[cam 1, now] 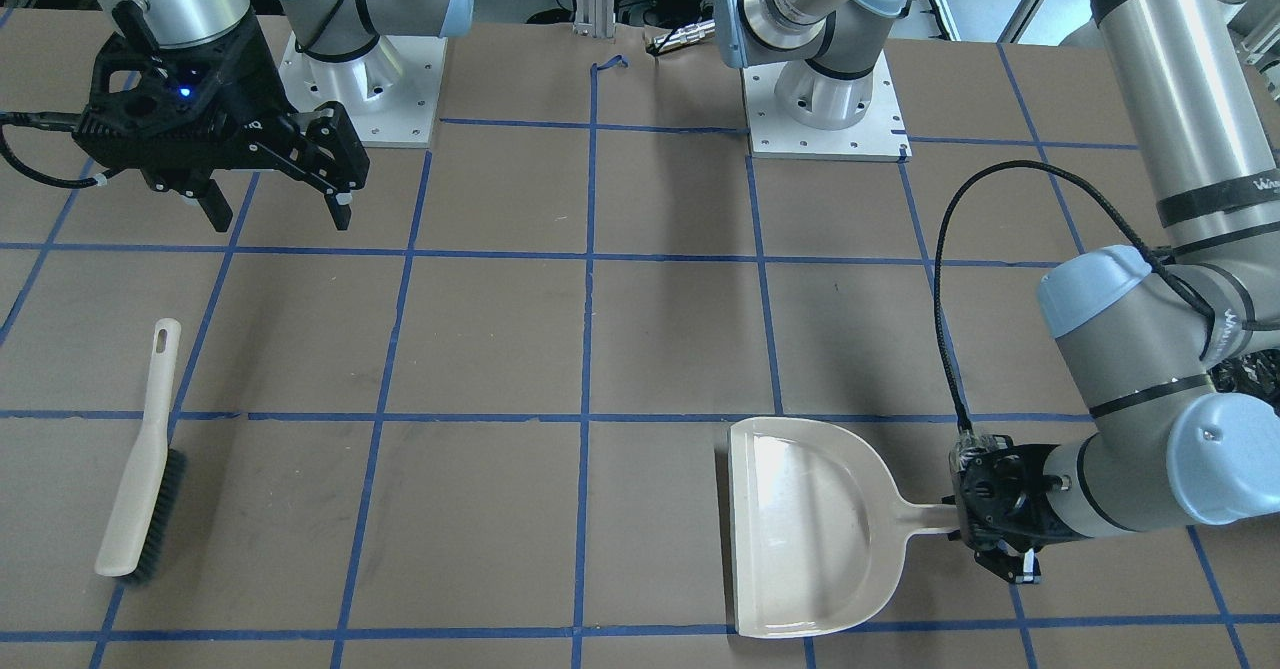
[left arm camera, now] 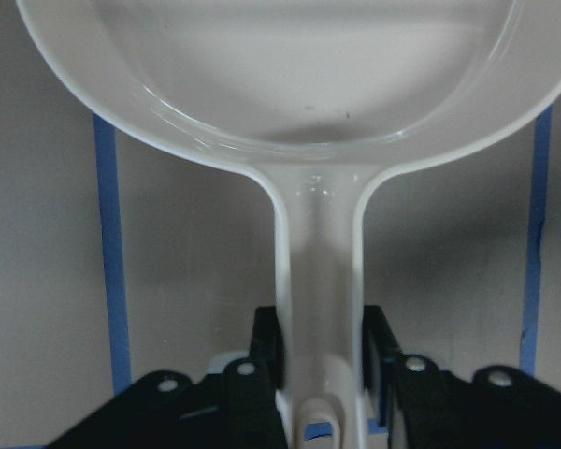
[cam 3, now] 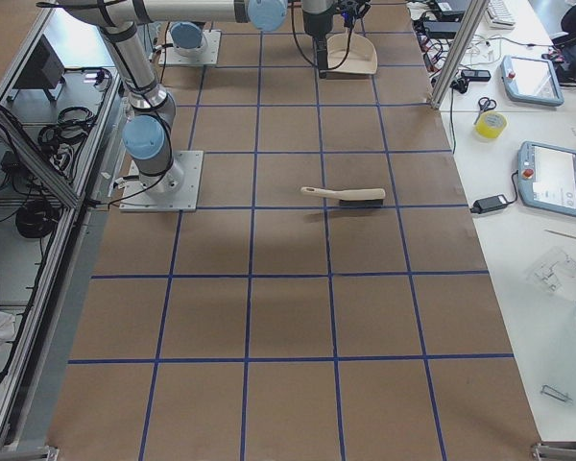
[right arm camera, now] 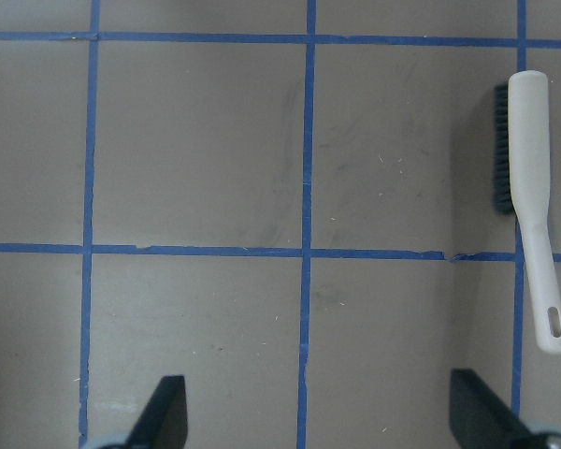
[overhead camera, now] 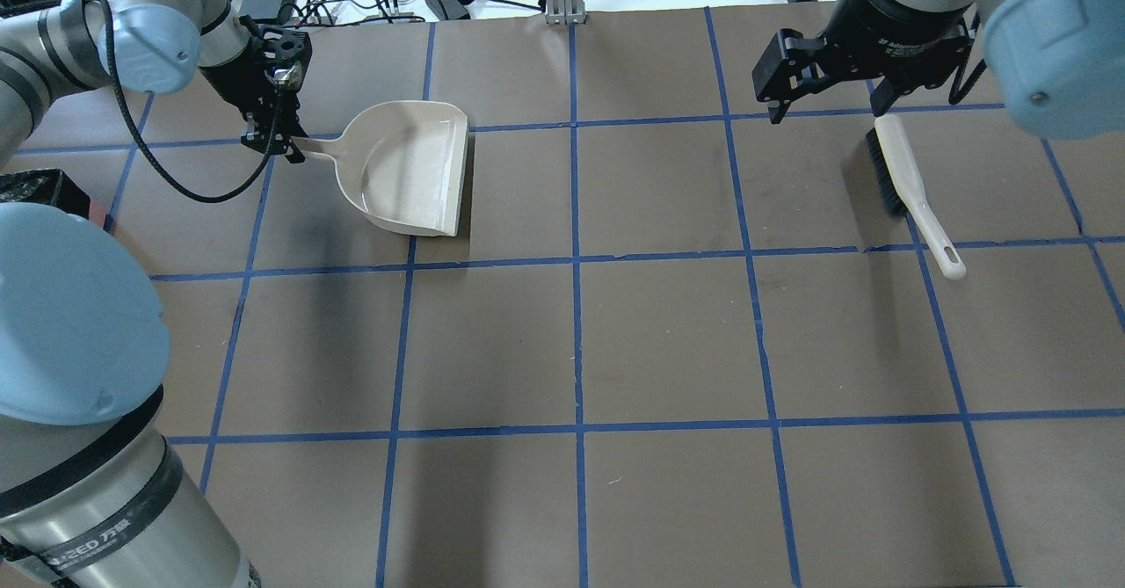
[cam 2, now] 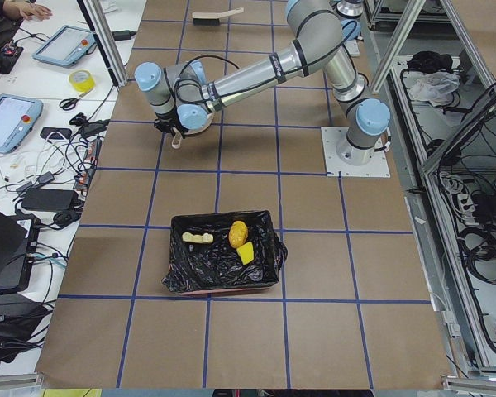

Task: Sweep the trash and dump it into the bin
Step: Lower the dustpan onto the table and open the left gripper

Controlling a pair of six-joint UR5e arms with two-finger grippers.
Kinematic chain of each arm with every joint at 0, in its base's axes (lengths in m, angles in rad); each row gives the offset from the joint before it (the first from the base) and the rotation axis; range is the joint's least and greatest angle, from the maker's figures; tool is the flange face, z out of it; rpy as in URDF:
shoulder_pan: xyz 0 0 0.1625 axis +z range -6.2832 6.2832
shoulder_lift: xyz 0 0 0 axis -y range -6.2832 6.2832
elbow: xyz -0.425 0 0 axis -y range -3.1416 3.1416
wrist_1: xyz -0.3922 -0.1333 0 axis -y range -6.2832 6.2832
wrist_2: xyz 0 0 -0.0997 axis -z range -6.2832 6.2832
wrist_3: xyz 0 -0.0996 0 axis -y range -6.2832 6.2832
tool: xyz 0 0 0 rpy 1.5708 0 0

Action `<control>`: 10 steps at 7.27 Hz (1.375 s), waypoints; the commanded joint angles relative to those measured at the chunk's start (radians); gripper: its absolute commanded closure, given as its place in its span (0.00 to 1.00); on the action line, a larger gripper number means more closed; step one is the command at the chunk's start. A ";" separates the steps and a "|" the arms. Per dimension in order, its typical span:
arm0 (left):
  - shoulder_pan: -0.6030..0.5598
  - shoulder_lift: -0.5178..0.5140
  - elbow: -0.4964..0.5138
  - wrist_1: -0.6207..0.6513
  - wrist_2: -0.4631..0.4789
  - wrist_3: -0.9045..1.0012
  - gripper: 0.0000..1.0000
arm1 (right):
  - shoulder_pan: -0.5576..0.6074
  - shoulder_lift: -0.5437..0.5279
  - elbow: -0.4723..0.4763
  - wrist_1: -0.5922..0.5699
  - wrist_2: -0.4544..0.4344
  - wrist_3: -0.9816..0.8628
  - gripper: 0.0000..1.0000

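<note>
Exterior left: bin (cam 2: 190, 269) lies well apart from left pincer (cam 2: 174, 135) gripping dustpan (cam 1: 800, 529).

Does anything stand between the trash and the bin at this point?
Nothing visible does. The potato-like lump, croissant piece and yellow wedge already lie inside the bin, and the dustpan is empty.

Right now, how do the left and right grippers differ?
The left gripper is shut on the dustpan handle. The right gripper is open and empty. The left sits low at the table, while the right hangs above it, clear of the brush. Both are black two-finger grippers.
</note>
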 commanded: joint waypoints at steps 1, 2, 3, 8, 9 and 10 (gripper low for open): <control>-0.001 -0.007 -0.001 0.020 -0.009 -0.011 0.49 | -0.001 -0.002 0.001 0.001 0.004 0.001 0.00; -0.001 -0.010 -0.003 0.020 -0.009 -0.012 0.44 | -0.001 -0.002 0.001 0.001 0.004 0.001 0.00; -0.002 -0.007 -0.003 0.018 -0.010 -0.012 0.43 | 0.001 -0.002 0.001 0.001 0.004 0.001 0.00; -0.102 0.155 0.013 -0.196 0.006 -0.443 0.40 | 0.001 -0.002 0.003 -0.001 0.004 0.001 0.00; -0.143 0.199 0.011 -0.228 0.003 -0.603 0.37 | 0.001 -0.002 0.001 -0.002 0.004 0.001 0.00; -0.195 0.252 0.004 -0.280 0.003 -0.761 0.34 | 0.001 -0.002 0.001 -0.001 0.004 0.003 0.00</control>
